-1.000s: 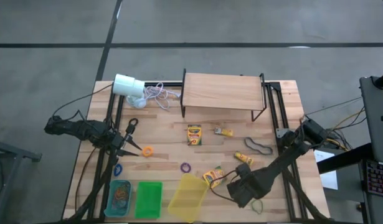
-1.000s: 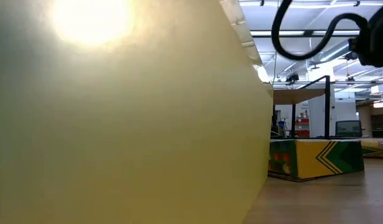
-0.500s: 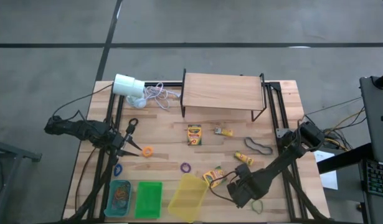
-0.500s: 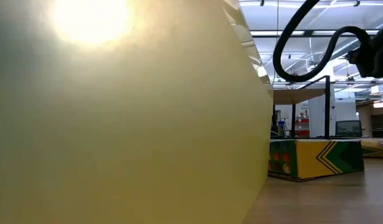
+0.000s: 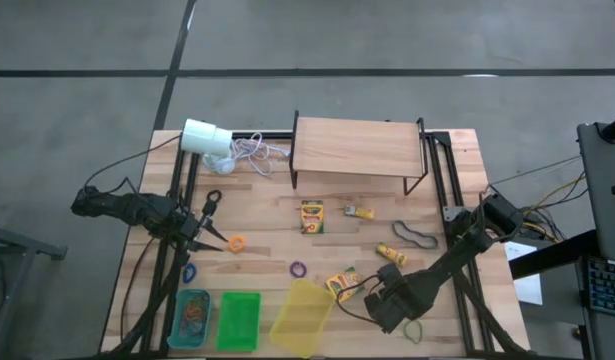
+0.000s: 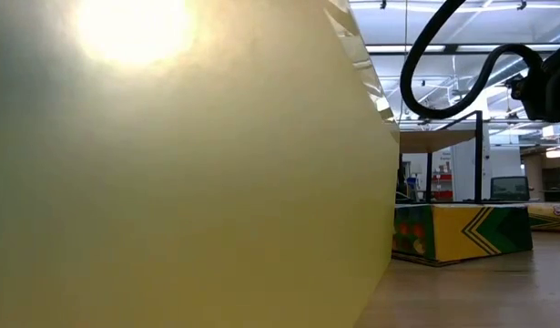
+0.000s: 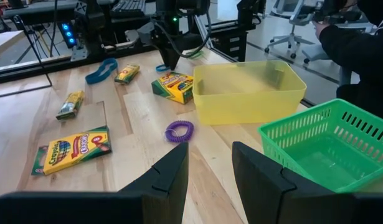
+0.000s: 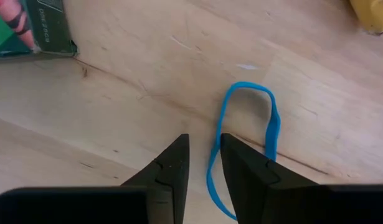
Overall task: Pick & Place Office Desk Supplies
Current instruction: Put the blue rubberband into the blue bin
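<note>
Right gripper (image 8: 202, 163): low over the table's near right part, fingers drawn close with a narrow gap, astride one side of a blue rubber band (image 8: 244, 146) lying flat; whether it was pinched could not be told.
Left gripper (image 7: 208, 163): hovered over the left side, fingers apart, holding nothing.
Crayon boxes: one (image 5: 312, 215) mid-table, another (image 5: 341, 284) just beside the yellow bin (image 5: 302, 316).
Loops: orange (image 5: 236, 243) near the left gripper, purple (image 5: 298, 268) in the middle, dark one (image 5: 416, 236) at right.
Table (image 5: 262, 228): pale wood, a wooden shelf (image 5: 357, 148) at the far edge, green basket (image 5: 239, 320) at the near edge.
Room: grey floor; a dark-sleeved person (image 7: 356, 43) beyond the bins.
</note>
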Controlling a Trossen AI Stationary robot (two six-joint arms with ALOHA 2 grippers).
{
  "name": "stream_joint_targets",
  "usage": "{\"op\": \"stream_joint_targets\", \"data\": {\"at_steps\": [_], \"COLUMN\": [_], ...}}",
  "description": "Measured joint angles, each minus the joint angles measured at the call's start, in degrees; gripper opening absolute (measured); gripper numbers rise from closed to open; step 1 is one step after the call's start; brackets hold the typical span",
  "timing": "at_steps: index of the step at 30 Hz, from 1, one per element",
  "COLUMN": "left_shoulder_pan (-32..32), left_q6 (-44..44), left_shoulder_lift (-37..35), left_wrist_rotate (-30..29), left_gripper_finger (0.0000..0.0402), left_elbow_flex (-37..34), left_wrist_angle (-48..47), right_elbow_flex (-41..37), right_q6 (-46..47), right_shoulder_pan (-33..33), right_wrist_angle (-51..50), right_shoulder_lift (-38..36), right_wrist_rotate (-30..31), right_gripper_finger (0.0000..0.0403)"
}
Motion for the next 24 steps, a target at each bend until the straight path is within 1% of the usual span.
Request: {"op": "stream_joint_targets", "data": {"at_steps": [6, 16, 24], "left_shoulder_pan": [0.0, 0.0, 0.0], "left_q6": [0.0, 0.0, 0.0], "left_shoulder_lift": [0.0, 0.0, 0.0], "left_wrist_rotate": [0.0, 0.0, 0.0], "left_gripper_finger": [0.0127, 0.0127, 0.0127], "left_elbow_flex": [0.0, 0.0, 0.0], "left_wrist_angle": [-0.8, -0.9, -0.8], "right_elbow_flex": [0.3, 0.4, 0.5], "right_q6": [-0.7, -0.8, -0.6], "right_shoulder_pan": [-0.1, -0.1, -0.1], "right_wrist_angle": [-0.2, -0.5, -0.7], "right_shoulder_lift": [0.0, 0.1, -0.4], "right_wrist_rotate": [-0.1, -0.2, 0.2], "right_gripper_finger": [0.0075, 0.0013, 0.0008]}}
